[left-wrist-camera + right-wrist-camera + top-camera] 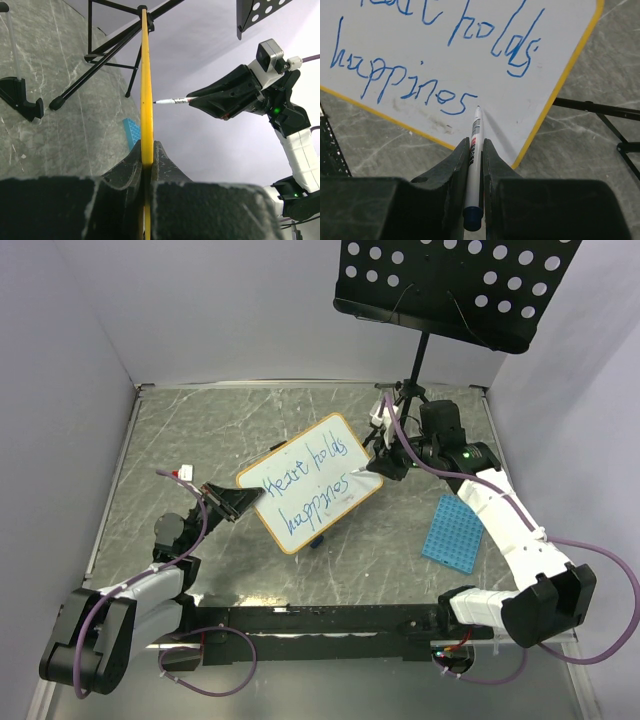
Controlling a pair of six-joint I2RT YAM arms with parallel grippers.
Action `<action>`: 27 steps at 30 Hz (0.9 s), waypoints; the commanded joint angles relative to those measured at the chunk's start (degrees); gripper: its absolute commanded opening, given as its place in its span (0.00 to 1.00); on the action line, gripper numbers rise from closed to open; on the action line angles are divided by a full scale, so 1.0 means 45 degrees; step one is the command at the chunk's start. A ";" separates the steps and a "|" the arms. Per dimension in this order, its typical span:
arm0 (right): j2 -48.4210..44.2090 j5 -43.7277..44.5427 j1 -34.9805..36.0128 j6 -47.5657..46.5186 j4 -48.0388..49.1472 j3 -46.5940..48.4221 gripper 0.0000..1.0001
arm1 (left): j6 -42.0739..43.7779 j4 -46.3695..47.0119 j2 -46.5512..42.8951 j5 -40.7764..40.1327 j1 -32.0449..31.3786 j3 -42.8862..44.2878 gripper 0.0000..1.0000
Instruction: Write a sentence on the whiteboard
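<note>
The whiteboard (312, 482), white with a tan-orange frame, is held tilted above the table. My left gripper (240, 502) is shut on its left edge; in the left wrist view the frame (146, 75) shows edge-on between the jaws. The sentence (305, 490) in blue reads "heart holds" and "happines" (405, 82). My right gripper (388, 462) is shut on a white marker (475, 155) with a blue end. Its tip (478, 108) sits at the board just right of the last "s". The marker (172, 101) also shows in the left wrist view, tip at the board face.
A black perforated music stand (450, 285) rises at the back right, its tripod legs (95, 65) on the table. A blue grid tray (452, 532) lies right of the board. A black foot (20, 97) stands at left. Grey walls bound the marbled table (180, 430).
</note>
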 commanded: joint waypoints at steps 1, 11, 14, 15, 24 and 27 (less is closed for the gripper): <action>-0.0056 0.0442 -0.0088 0.0387 0.0964 0.0144 0.00 | -0.0482 0.1924 -0.0475 -0.0007 0.0090 0.0204 0.01; 0.0491 0.0540 -0.0088 0.0328 0.0984 0.0183 0.00 | -0.0521 0.1982 -0.0475 0.0012 0.0110 0.0184 0.01; 0.0550 0.0423 -0.0088 0.0348 0.0964 0.0202 0.00 | -0.0541 0.2060 -0.0417 0.0012 0.0110 0.0184 0.01; 0.0550 0.0249 -0.0088 0.0367 0.0964 0.0183 0.00 | -0.0541 0.2060 -0.0397 0.0032 0.0110 0.0165 0.01; 0.0609 -0.0456 -0.0049 0.0172 0.0535 0.0222 0.00 | -0.0580 0.2177 -0.0319 0.0012 0.0110 0.0165 0.01; 0.0570 -0.0573 -0.0030 0.0016 0.0359 0.0202 0.00 | -0.0580 0.2177 -0.0319 -0.0007 0.0110 0.0165 0.01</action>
